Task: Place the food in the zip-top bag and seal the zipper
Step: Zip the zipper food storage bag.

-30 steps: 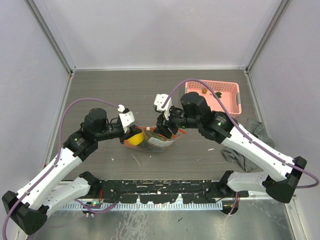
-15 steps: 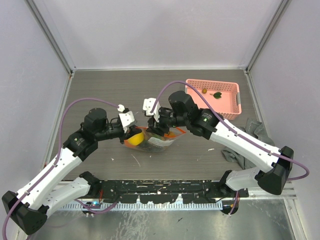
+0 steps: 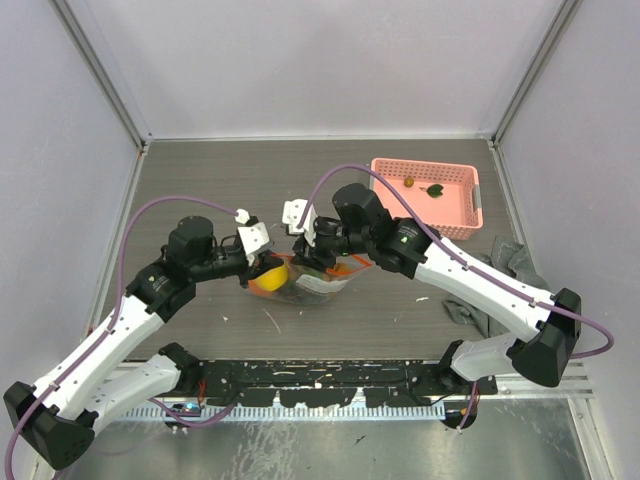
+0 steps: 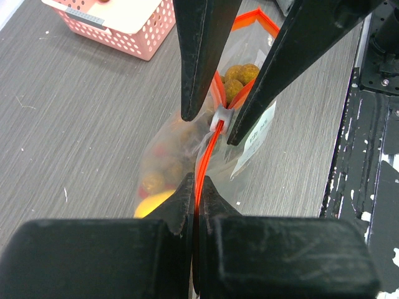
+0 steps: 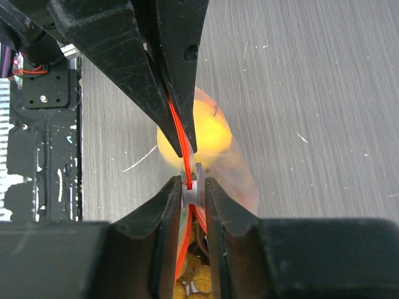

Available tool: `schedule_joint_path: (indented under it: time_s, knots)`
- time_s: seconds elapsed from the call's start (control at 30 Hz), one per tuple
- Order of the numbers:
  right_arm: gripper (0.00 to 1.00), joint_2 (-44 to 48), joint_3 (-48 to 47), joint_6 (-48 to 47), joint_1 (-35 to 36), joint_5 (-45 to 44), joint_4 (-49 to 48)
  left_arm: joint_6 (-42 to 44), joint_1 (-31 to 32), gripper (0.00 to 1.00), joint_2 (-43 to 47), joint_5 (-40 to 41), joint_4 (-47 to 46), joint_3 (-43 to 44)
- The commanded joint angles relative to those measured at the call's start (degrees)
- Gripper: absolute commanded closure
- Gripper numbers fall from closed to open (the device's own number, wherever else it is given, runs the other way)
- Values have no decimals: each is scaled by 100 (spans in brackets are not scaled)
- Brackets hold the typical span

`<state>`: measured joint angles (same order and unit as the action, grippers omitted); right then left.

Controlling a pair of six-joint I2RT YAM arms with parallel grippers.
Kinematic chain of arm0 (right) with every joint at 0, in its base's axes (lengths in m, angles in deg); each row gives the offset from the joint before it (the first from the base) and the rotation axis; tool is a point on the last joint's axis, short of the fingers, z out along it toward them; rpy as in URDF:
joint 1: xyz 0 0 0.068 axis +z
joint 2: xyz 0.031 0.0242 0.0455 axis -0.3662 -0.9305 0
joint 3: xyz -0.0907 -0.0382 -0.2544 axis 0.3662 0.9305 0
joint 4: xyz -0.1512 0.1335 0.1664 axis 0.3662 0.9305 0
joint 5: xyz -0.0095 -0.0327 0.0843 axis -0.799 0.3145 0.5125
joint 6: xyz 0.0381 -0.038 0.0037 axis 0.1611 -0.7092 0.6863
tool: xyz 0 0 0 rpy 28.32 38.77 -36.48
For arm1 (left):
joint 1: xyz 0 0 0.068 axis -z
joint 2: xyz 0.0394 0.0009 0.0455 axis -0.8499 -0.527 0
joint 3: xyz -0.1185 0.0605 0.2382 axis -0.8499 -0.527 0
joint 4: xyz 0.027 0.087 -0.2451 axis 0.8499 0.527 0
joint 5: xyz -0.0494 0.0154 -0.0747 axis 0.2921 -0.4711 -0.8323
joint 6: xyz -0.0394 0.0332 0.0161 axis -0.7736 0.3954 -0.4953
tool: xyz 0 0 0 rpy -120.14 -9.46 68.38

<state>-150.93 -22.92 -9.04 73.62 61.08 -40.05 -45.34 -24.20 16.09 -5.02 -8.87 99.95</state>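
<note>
The clear zip-top bag (image 3: 322,281) lies mid-table with the yellow fruit (image 3: 270,276) and the bunch of brown balls (image 4: 240,76) inside. My left gripper (image 3: 262,264) is shut on the left end of the red-orange zipper (image 4: 211,144); the left wrist view shows its jaws (image 4: 198,183) pinching the strip. My right gripper (image 3: 304,254) is closing on the white slider (image 5: 192,190) of the zipper, close to the left gripper's fingers (image 5: 177,81). The yellow fruit (image 5: 209,132) shows behind the strip. The orange fruits in the bag are only blurred shapes.
A pink lattice basket (image 3: 455,205) stands at the back right, holding a small orange fruit (image 3: 409,182) and a green leaf. A grey cloth (image 3: 505,290) lies at the right edge, under the right arm. The black rail runs along the near edge.
My right gripper has slid left along the zipper towards the left gripper, most of it in the first half second. The left gripper and the bag have stayed put.
</note>
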Motion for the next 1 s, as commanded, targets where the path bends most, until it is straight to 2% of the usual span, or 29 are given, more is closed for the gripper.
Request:
schedule_joint_path:
  time_s: [0.0, 0.13, 0.27, 0.97]
  knots:
    - [79, 48, -19, -25, 28, -46, -179, -77, 1, 100, 36, -26, -253, 351]
    - [91, 153, 84, -46, 22, -297, -16, -101, 6, 100, 52, 50, -228, 368]
    - [96, 388, 324, -51, 4, -657, 64, -119, 0, 100, 53, 126, -222, 372]
    - [100, 1446, 1260, 443, -523, -1614, 384, -190, -198, 100, -2, 497, -125, 467]
